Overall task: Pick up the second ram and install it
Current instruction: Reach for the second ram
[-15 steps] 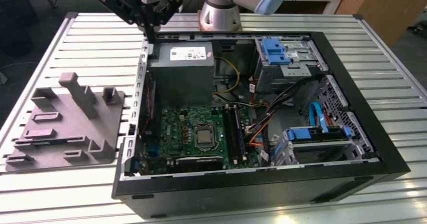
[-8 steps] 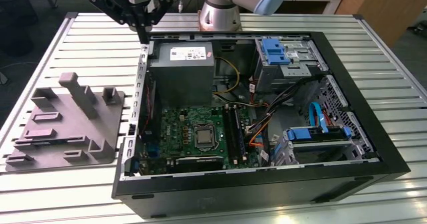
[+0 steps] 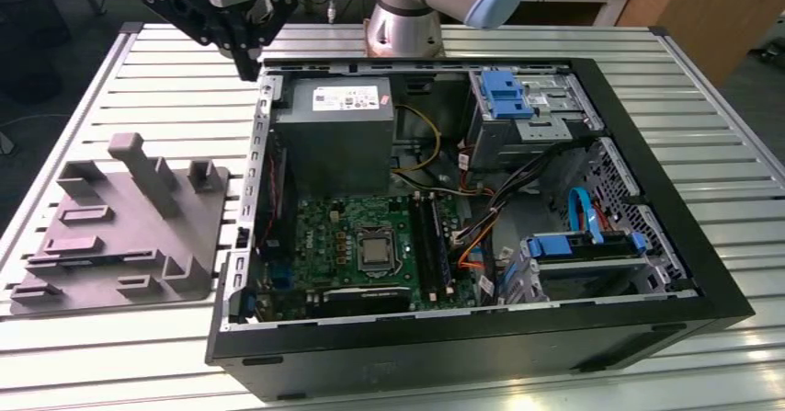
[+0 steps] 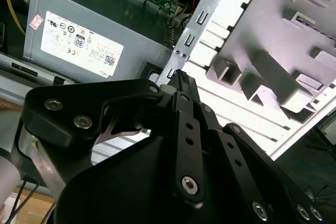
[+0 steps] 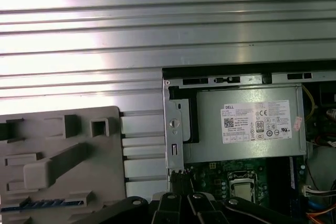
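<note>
Though it is hard to be sure, the second ram (image 3: pixel 427 236) seems still seated upright in the grey block's holder, so picking it up and installing it appears left. The pincer (image 3: pixel 252 64), clenched on nothing, hangs over the case (image 3: pixel 491 337) corner by the power supply (image 3: pixel 334 140), near the grey block (image 3: pixel 117 218).

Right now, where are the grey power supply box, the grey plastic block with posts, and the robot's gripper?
Power supply (image 3: pixel 331 149), exterior view: its broad grey face, below the label.
Grey plastic block (image 3: pixel 135 232), exterior view: its flat base.
Gripper (image 4: pixel 178 77), second wrist view: the tip where its jaws meet.
</note>
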`<state>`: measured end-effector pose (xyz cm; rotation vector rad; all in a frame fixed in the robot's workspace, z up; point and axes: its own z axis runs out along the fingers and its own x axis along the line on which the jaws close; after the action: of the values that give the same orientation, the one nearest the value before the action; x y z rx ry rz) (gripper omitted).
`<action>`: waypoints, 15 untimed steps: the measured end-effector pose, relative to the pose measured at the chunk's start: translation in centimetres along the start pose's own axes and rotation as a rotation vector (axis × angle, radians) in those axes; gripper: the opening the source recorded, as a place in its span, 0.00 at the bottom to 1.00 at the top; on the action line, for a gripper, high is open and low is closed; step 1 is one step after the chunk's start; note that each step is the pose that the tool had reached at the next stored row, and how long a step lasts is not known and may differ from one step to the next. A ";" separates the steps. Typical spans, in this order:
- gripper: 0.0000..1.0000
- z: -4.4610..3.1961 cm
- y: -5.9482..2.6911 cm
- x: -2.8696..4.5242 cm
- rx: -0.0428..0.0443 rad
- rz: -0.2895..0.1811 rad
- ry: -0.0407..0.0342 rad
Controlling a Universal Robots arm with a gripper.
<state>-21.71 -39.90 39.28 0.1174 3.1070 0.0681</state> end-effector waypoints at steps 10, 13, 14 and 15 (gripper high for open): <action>0.10 -0.06 -0.15 2.00 -0.0001 0.000 -0.0015; 0.10 -0.07 -0.19 2.62 -0.0001 0.000 -0.0021; 0.10 -0.08 -0.21 2.82 -0.0001 0.000 -0.0021; 0.10 -0.08 -0.23 3.03 -0.0001 0.000 -0.0023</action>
<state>-24.74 -39.89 39.27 0.1176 3.1047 0.0681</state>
